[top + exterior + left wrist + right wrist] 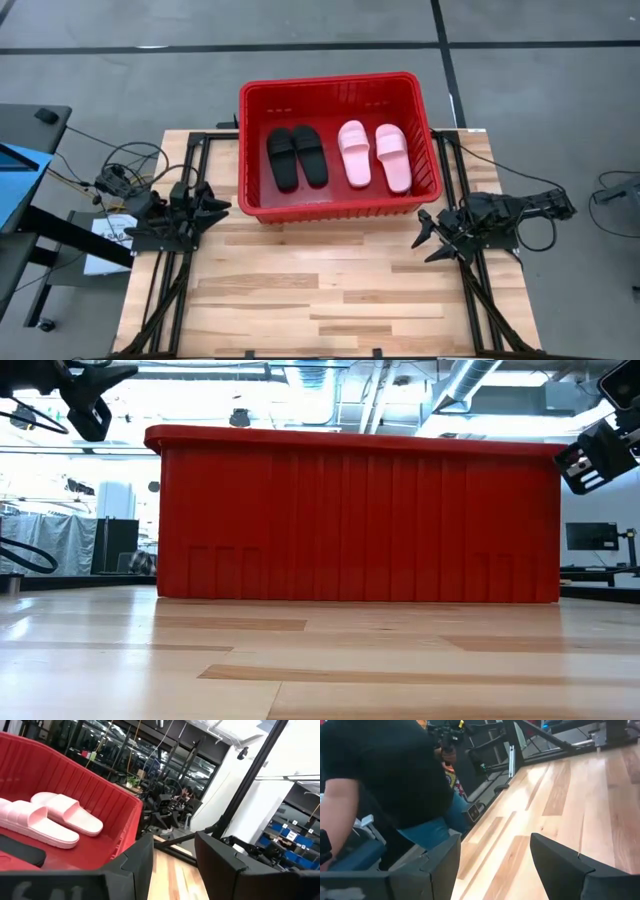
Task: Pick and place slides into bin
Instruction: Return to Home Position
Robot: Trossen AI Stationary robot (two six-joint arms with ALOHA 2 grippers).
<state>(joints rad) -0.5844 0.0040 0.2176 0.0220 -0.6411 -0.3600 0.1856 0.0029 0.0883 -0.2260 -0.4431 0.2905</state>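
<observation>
The red bin [425,135] stands at the table's far middle. Two black slides [296,157] and two pale pink slides [375,155] lie flat on their soles inside it, side by side. The pink pair also shows in the left wrist view [55,820]. My left gripper [222,207] is open and empty beside the bin's near left corner. My right gripper [428,238] is open and empty off the bin's near right corner. In the low view the bin's wall [355,525] hides the slides.
Bare wooden tabletop [320,290] lies between the bin and the near edge. A person in a black shirt and jeans [380,780] stands beyond the table in the right wrist view. Cables and a blue tray [20,170] lie off the left edge.
</observation>
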